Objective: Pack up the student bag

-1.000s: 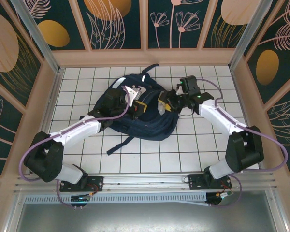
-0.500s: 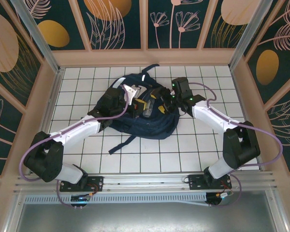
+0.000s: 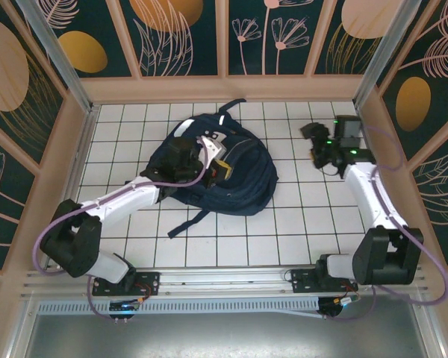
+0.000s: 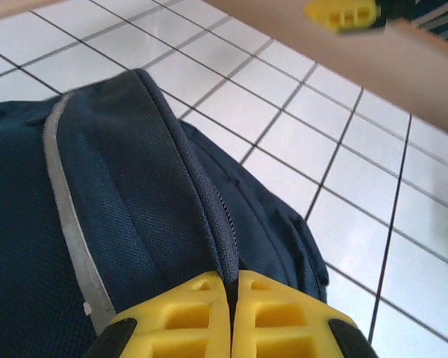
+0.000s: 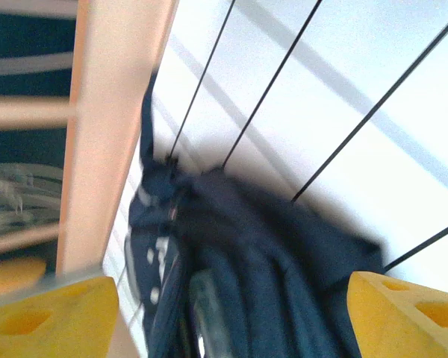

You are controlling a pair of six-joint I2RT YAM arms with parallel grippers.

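Here, walls: wooden-framed panels (image 3: 187,37), dark teal with pale leaf drawings and golden ovals, closing three sides of the workspace.
Table: white tiled surface with a dark grid (image 3: 299,224), both arm bases bolted at its near edge.
Task item: large navy-blue fabric student bag (image 3: 243,179), lying flat on the tiles, left of centre and toward the far wall; also seen close up from the left wrist (image 4: 119,194) and blurred from the right wrist (image 5: 269,253).
Left arm: white jointed links with a purple cable (image 3: 123,200), reaching from the near left corner up onto the bag.
Right arm: matching white links (image 3: 373,198), standing along the right side, well apart from the bag.
Left gripper: on top of the bag near its middle (image 3: 213,165); yellow fingers pressed tightly together (image 4: 230,313), the bag's zipper-edged fold running straight into the slit between them and pinched there.
Right gripper: above bare tiles near the far right corner (image 3: 313,145), pointing toward the bag; yellow fingers spread wide (image 5: 231,313), nothing between them, view smeared.
Strap: dark webbing trailing off the bag's near edge onto the tiles (image 3: 185,224).
Stripe: thin pale reflective band curving along the bag's panel (image 4: 63,194).
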